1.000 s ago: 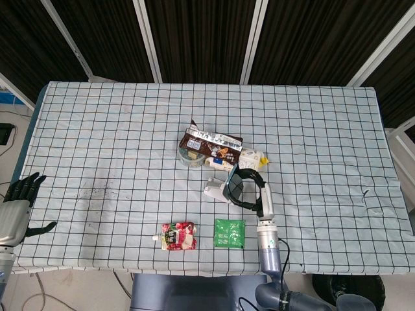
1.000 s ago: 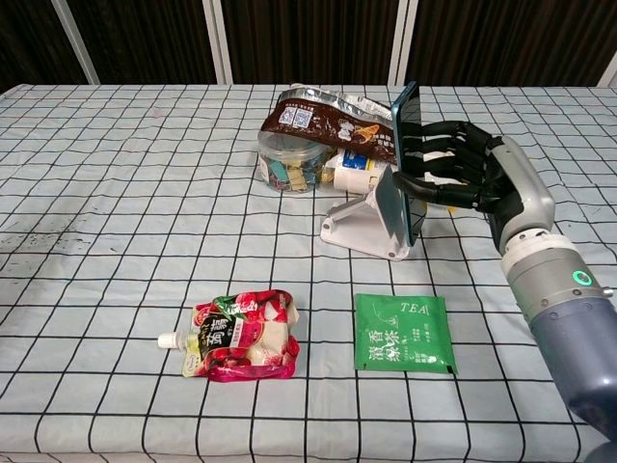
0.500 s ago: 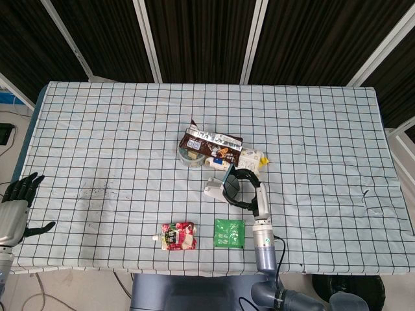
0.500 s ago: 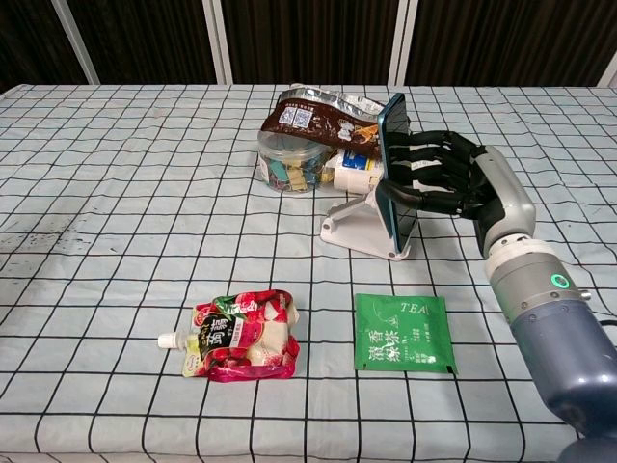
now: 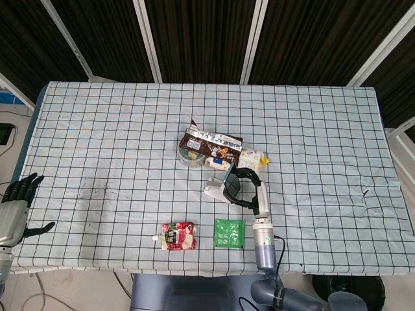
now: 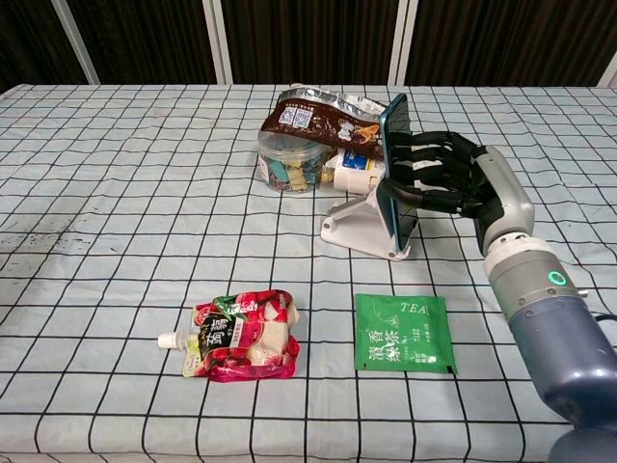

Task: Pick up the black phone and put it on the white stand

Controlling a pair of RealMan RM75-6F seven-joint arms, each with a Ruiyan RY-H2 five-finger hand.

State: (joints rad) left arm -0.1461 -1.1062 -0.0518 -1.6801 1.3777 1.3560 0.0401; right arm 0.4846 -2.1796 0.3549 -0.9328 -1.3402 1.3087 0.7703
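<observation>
Closely behind the white stand [image 6: 362,225] sit a brown bag [image 6: 323,118] and a clear jar [image 6: 289,164]; right hand [image 6: 453,178] grips black phone [image 6: 396,169].

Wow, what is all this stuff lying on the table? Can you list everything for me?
phone: one, black with a blue edge, leaning on the stand, held by the right hand
stand: one, white, middle of the table
snack bag: one, brown, lying over the tub
tub: one, clear, behind the stand
bottle: one, white, beside the tub
pouch: one, red, near front edge
tea packet: one, green, right of the pouch
tablecloth: one, white with black grid
right hand: black, gripping the phone
left hand: black, off the table's left edge, holding nothing
</observation>
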